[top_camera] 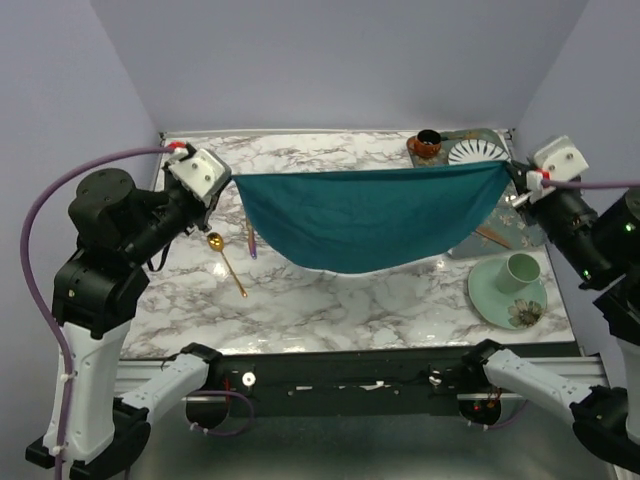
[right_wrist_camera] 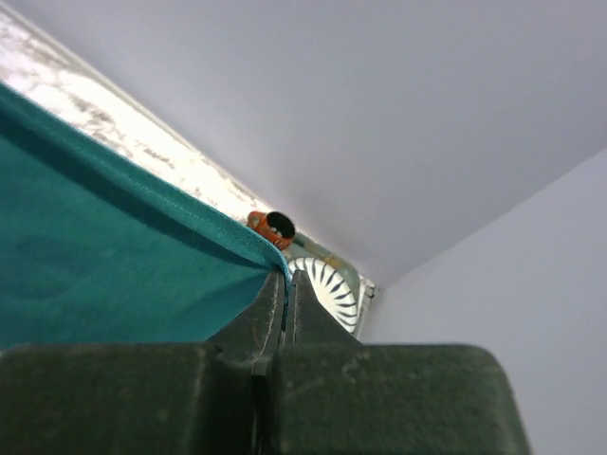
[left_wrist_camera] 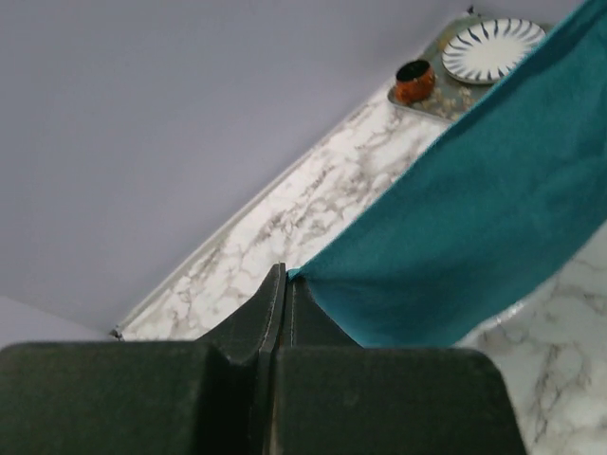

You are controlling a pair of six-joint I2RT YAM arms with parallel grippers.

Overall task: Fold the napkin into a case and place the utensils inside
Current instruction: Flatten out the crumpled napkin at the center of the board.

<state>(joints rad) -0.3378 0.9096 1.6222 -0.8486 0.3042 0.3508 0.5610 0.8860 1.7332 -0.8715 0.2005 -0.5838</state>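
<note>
1. The soft teal square cloth napkin (top_camera: 370, 215) hangs stretched from left to right above the white-and-grey marble table (top_camera: 330, 305), over its far half.
2. The left gripper (left_wrist_camera: 283, 281) has its fingers pressed together on the napkin's left top corner. In the left wrist view the cloth runs out from the tips.
3. The right gripper (right_wrist_camera: 287, 282) pinches the right top corner in the same way, its fingers tight on the hem.
4. Between the two grips the top edge is nearly straight, and the lower edge sags in a curve toward the near side. Whether that edge touches the table cannot be told.
5. The thin gold spoon with a small round bowl (top_camera: 226, 262) lies on the table near the left side, and the thin iridescent purple utensil (top_camera: 251, 241) lies just beside it. Both lie close to the napkin's left lower edge.
6. At the far right, a small orange-brown cup (top_camera: 428, 143) and a white plate with black radial stripes (top_camera: 477, 151) sit behind the cloth.
7. At the near right, a pale green saucer (top_camera: 500, 302) carries a pale green cup (top_camera: 520, 270).
</note>
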